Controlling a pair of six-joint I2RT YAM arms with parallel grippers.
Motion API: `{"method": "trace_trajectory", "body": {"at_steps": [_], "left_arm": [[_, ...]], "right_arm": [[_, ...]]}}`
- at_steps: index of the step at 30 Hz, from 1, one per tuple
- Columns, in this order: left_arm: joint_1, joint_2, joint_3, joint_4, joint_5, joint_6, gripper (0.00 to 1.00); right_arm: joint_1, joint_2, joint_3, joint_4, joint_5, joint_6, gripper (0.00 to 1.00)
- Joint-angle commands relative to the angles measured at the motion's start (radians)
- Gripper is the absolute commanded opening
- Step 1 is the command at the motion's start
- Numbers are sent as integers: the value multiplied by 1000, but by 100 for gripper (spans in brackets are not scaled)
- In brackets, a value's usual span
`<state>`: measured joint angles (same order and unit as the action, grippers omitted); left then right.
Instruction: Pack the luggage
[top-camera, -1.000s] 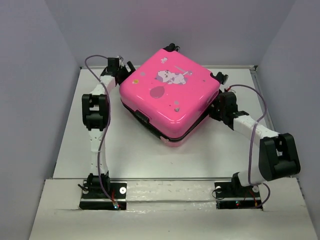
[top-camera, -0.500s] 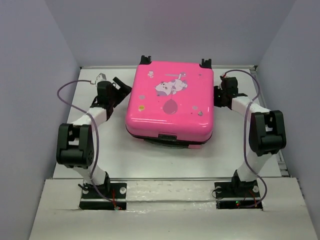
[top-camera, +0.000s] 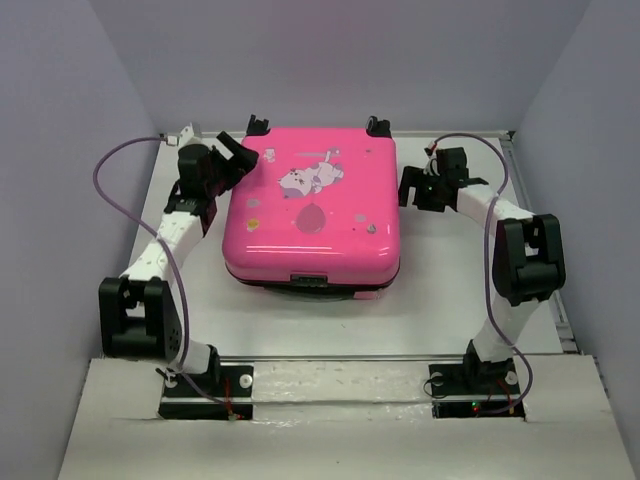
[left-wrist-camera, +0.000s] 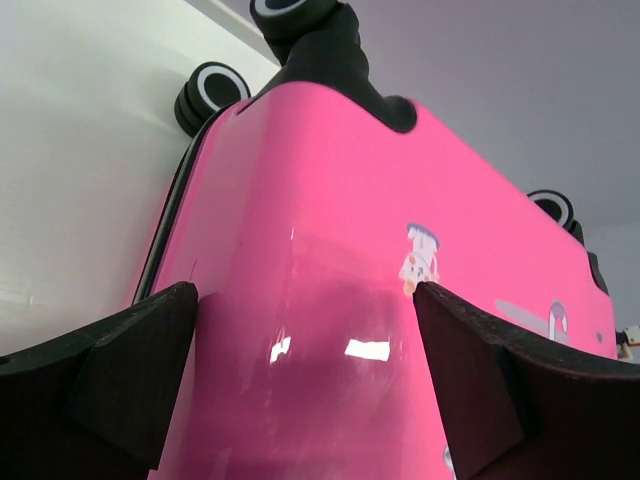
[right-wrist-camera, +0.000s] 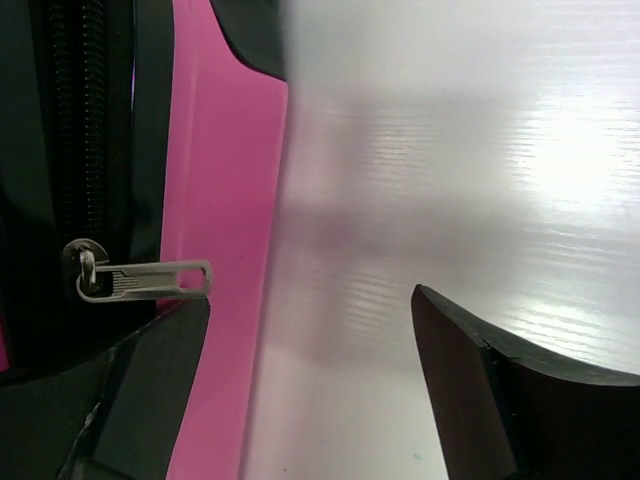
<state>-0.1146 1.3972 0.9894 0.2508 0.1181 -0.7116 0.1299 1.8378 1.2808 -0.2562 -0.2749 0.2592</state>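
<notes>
The luggage (top-camera: 310, 215), bright pink with a white cartoon print, lies closed and flat in the middle of the table. My left gripper (top-camera: 240, 160) is open at its back left corner, jaws spread over the pink lid (left-wrist-camera: 350, 250) with nothing between them. At the luggage's right side my right gripper (top-camera: 410, 188) is open. In the right wrist view the silver zipper pull (right-wrist-camera: 150, 280) lies free on the black zipper band, just above my left finger (right-wrist-camera: 150, 390); the gap between the jaws spans bare table.
Black caster wheels (top-camera: 258, 124) stick out at the luggage's back edge, close to the rear wall. A carry handle (top-camera: 308, 281) is on the near side. The white table (top-camera: 440, 290) is walled on three sides; both arm bases are bolted at its near edge.
The luggage has turned square to the table and slid left. My right gripper went from shut to open beside the zipper pull. My left arm swung back toward the rear left corner.
</notes>
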Motion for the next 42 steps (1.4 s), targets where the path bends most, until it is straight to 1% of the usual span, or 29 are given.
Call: {"method": "trace_trajectory", "body": {"at_steps": [1, 3, 4, 6, 8, 9, 11, 12, 13, 14, 15, 17, 18, 19, 20, 21, 22, 23, 24, 25, 26, 28, 29, 30, 35, 38, 39, 41, 42], "left_arm": [[21, 161, 293, -61, 235, 26, 99], [38, 207, 325, -94, 264, 31, 99], [42, 192, 269, -43, 264, 15, 99], [43, 114, 162, 19, 249, -8, 99], [43, 63, 109, 67, 247, -26, 99], [43, 10, 65, 88, 233, -32, 99], [43, -48, 46, 78, 189, -20, 99], [43, -108, 48, 61, 143, -14, 99], [43, -134, 58, 61, 123, -8, 99], [43, -162, 74, 23, 105, 3, 99], [41, -214, 107, -20, 68, 35, 99], [38, -262, 135, -79, 26, 84, 99], [36, -301, 150, -155, -4, 133, 99], [38, -320, 147, -188, -14, 158, 99], [38, -342, 135, -218, -18, 178, 99], [38, -366, 111, -238, -15, 193, 99], [38, -421, 38, -275, 1, 225, 99], [38, -450, -6, -289, 3, 244, 99], [39, -480, -55, -301, 2, 259, 99], [39, -530, -137, -335, -20, 289, 99], [41, -561, -196, -350, -27, 302, 99], [41, -567, -230, -381, 11, 333, 99], [41, -563, -238, -386, 35, 340, 99], [41, -546, -242, -387, 55, 343, 99], [41, -504, -241, -326, 189, 321, 99], [39, -474, -250, -286, 294, 301, 99], [32, -472, -270, -271, 334, 273, 99], [-19, -477, -290, -219, 344, 242, 99], [-48, -486, -297, -206, 333, 224, 99]], "right_arm": [[80, -41, 61, 64, -244, 41, 92], [80, -54, 49, 64, -193, 46, 94], [80, -78, 34, 64, -157, 45, 97], [80, -109, 19, 64, -118, 52, 97], [71, -152, -9, 64, -95, 78, 98], [71, -193, -20, 63, -80, 98, 98], [62, -241, -58, 63, -41, 113, 95], [62, -297, -72, 63, -31, 120, 94], [62, -325, -83, 61, -20, 120, 93], [62, -353, -93, 58, -9, 121, 91], [62, -406, -110, 45, 12, 123, 87], [53, -443, -103, -3, 34, 117, 81], [53, -478, -100, -20, 34, 117, 75], [53, -501, -106, -26, -4, 123, 65], [53, -526, -118, -25, -32, 133, 60], [53, -552, -136, -18, -59, 146, 51], [80, -615, -194, -6, -84, 170, 37], [105, -652, -233, 14, -116, 175, 37], [135, -684, -267, 37, -118, 176, 41], [198, -737, -318, 35, -110, 181, 55], [226, -764, -343, 43, -83, 190, 65], [250, -810, -423, 67, -83, 228, 83], [251, -840, -446, 80, -93, 241, 96], [251, -848, -466, 107, -92, 248, 100], [251, -813, -520, 227, -184, 307, 100], [251, -764, -514, 276, -175, 314, 100], [251, -741, -502, 290, -175, 310, 100], [251, -712, -474, 295, -188, 278, 100], [237, -694, -433, 295, -208, 266, 100]]}}
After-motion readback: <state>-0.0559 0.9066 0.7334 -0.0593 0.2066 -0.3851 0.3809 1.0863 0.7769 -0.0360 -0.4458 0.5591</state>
